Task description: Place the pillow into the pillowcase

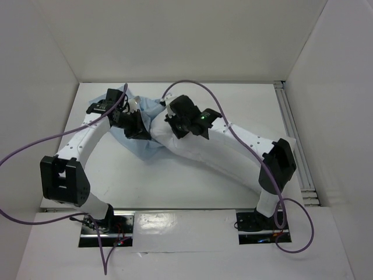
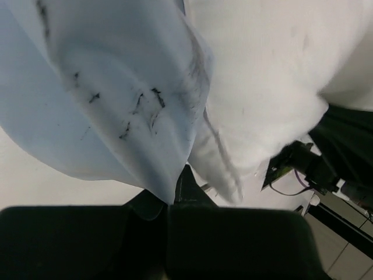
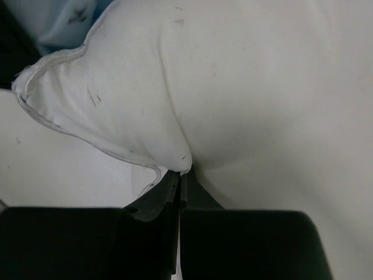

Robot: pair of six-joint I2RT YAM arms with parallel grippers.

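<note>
White pillow [image 3: 262, 87] looks squashy, best taken by its seam [image 3: 116, 153]: right gripper [image 3: 180, 179] pinches there; left gripper [image 2: 175, 197] clamps the limp pillowcase [image 2: 105, 87].

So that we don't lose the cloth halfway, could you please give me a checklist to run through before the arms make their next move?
1. Left fingers shut on the pillowcase: ok, blue cloth is pinched between them.
2. Right fingers shut on the pillow: ok, clamped at its seamed edge.
3. Pillow next to the pillowcase: ok, they touch.
4. Pillowcase mouth open toward the pillow: cannot tell.
5. Pillow inside the pillowcase: not ok, most of it lies bare in the top view.
</note>
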